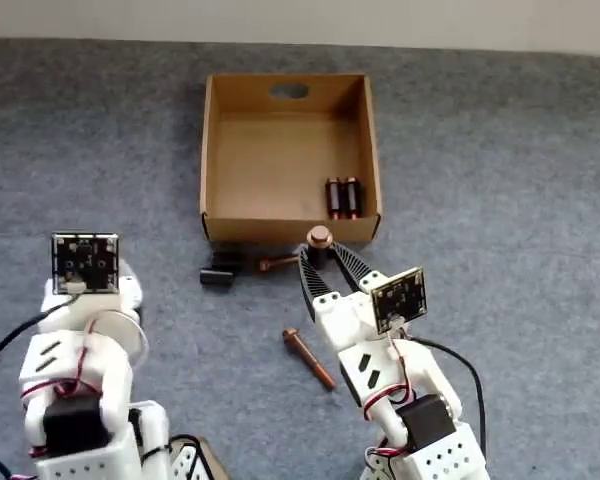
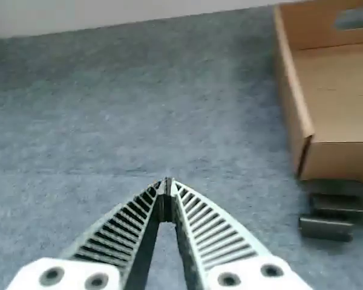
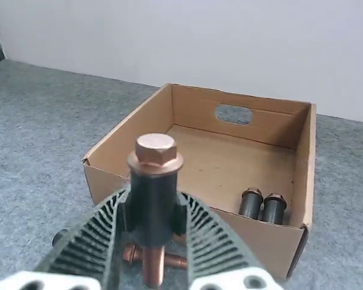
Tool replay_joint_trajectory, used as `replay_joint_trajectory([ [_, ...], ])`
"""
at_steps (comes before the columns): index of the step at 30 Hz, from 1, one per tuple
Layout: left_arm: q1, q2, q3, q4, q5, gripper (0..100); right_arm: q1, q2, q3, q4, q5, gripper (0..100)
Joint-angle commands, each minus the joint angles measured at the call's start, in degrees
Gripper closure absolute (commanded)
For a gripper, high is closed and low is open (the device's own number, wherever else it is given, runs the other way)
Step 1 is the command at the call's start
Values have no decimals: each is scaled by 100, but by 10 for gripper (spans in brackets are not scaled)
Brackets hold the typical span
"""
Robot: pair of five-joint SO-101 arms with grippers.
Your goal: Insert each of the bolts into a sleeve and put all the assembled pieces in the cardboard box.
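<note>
My right gripper (image 1: 322, 256) (image 3: 152, 204) is shut on an assembled piece, a black sleeve (image 3: 150, 208) with a copper bolt (image 3: 155, 151) through it, held upright just in front of the cardboard box (image 1: 212, 150) (image 3: 192, 101). Two assembled pieces (image 1: 342, 197) (image 3: 263, 205) lie inside the box at its near right corner. One loose bolt (image 1: 309, 358) lies on the carpet beside the right arm. Another bolt (image 1: 277, 264) (image 3: 164, 261) lies under the held piece. Two black sleeves (image 1: 220, 270) (image 2: 330, 216) sit by the box's front left corner. My left gripper (image 2: 167, 188) is shut and holds nothing, over bare carpet left of the box (image 2: 296, 115).
Grey carpet covers the table. The left arm's body (image 1: 80, 370) stands at the near left, well apart from the parts. A pale wall (image 3: 230, 36) rises behind the box.
</note>
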Motion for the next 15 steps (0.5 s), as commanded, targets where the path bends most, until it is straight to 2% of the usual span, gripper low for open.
replay_joint_trajectory([
  [1,-338,-40,611,-536,-185,990,-40,-75,549,-127,-35,991],
  [7,-338,4,1657,-598,-273,989,-40,-75,611,-127,-44,991],
  [11,-330,4,1833,-580,-642,989,-40,-75,673,-127,-44,991],
  [15,-365,13,1921,-527,-633,967,-40,-75,673,-119,-44,991],
])
